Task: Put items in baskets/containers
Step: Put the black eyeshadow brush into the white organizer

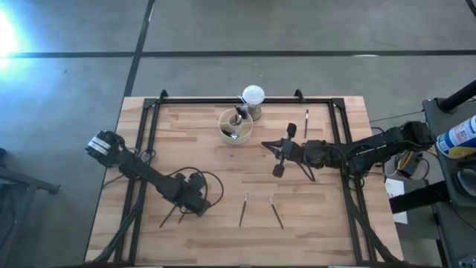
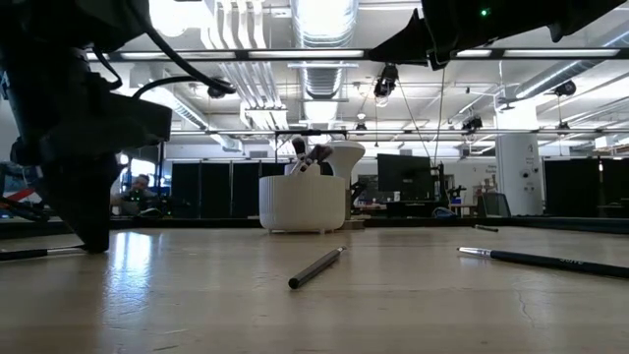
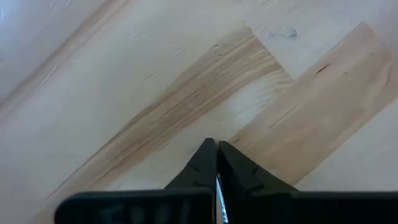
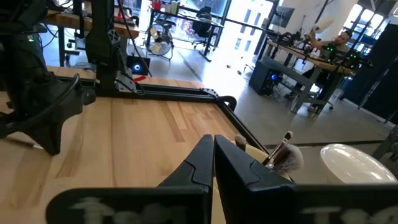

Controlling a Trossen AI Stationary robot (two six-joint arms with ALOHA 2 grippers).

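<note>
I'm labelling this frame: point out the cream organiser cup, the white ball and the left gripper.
cream organiser cup [image 1: 225,134], high view, on its rim.
white ball [image 1: 253,95], high view, on its top.
left gripper [image 1: 199,207], high view, at its fingertips.

Bright ceiling lights wash out overhead in the low view, glare flares at the high view's left edge, and the backlit arm reads as a silhouette.
</note>
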